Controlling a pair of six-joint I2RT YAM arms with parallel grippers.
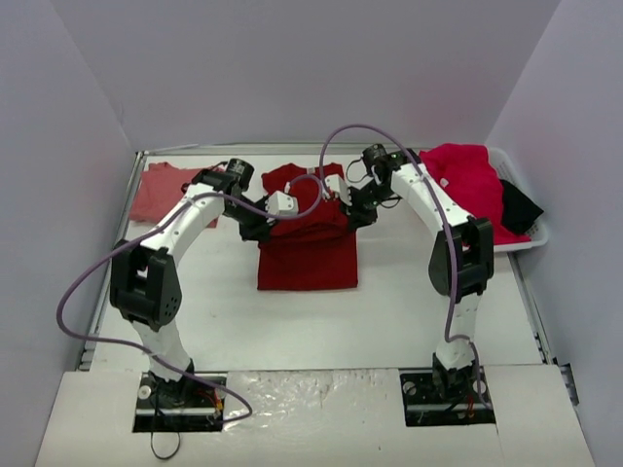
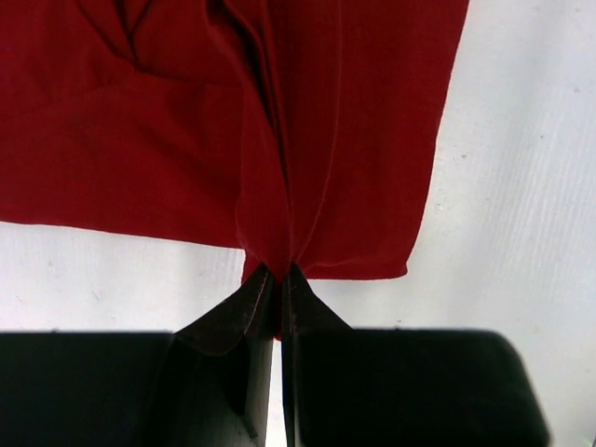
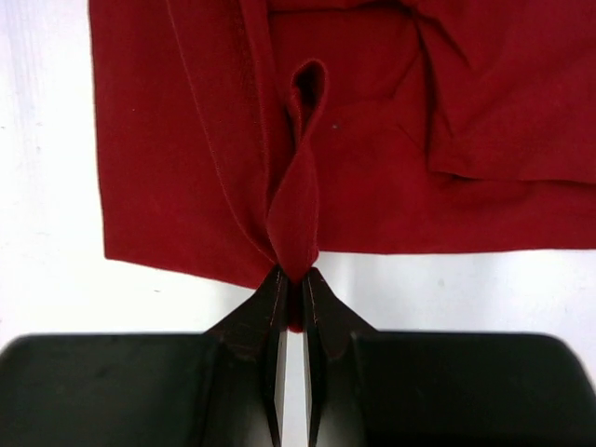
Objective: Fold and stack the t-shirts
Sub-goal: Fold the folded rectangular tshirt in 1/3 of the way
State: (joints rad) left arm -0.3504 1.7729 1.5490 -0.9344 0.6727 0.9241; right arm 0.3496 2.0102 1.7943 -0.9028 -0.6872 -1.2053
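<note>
Found the dark crimson red cloth t-shirt (image 1: 307, 261) partly folded at the middle of the white table (image 1: 409, 302). Found the left gripper (image 2: 279, 279) pinched shut on its hem, and the right gripper (image 3: 296, 279) pinched shut on a raised loop of the same cloth. Judged a fold under way. Called for level pinches, matched travel, taut cloth between, and edge laid flush on edge before release. Noted the faded salmon-pink shirt (image 1: 161, 190) far left, and the raspberry pink-red shirt (image 1: 467, 180) in the white plastic basket (image 1: 537, 233).

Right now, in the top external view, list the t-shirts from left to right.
salmon-pink t-shirt → dark crimson t-shirt → raspberry t-shirt
</note>
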